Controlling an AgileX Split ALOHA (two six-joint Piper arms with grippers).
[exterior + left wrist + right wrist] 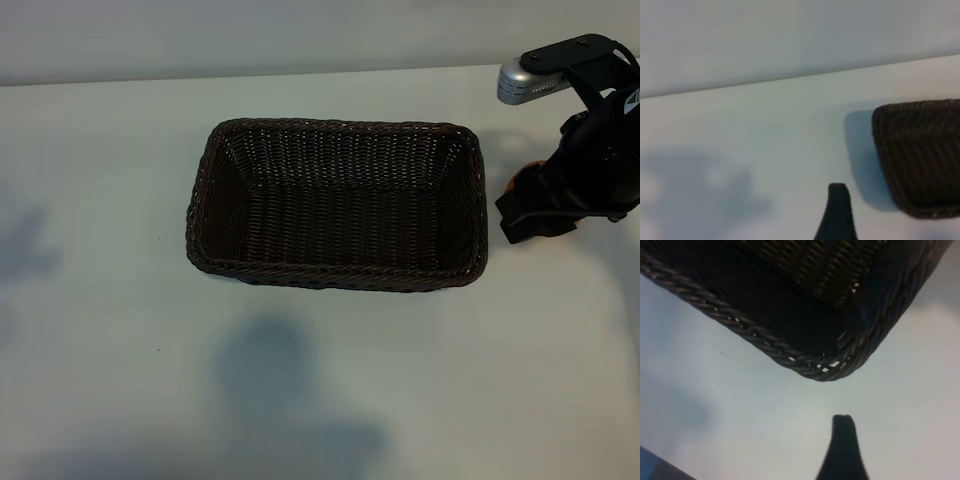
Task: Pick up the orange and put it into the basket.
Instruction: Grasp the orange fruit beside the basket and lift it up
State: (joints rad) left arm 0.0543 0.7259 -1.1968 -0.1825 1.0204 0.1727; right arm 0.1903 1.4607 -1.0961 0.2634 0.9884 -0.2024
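Closest to the lens in the right wrist view is one dark fingertip of the right gripper. Bare table lies beside the fingertip, and the second finger is outside the picture. So I judge that the jaws stand wide apart and released, with nothing between the tips. Just past the fingertip is a rounded corner of the basket, near but not touching.

From outside, this gripper points down steeply at the right short end of the basket. Just beside that end, outside the basket, a thin orange-coloured edge shows at the side toward the basket. I cannot tell whether it is the orange or part of the gripper, or whether any part of the gripper touches the orange. The fruit is round, so it has no long axis to line up with. The basket's long side runs left to right, and nothing is in the basket.

The left gripper shows only one fingertip in its own wrist view, with bare table around it. It seems released and empty, apart from the basket's other end, and it is not in the exterior view. I cannot tell whether the orange is near the right arm, nor which arm the pick falls to. I judge that it must close on the fruit, lift, and carry it over the rim.
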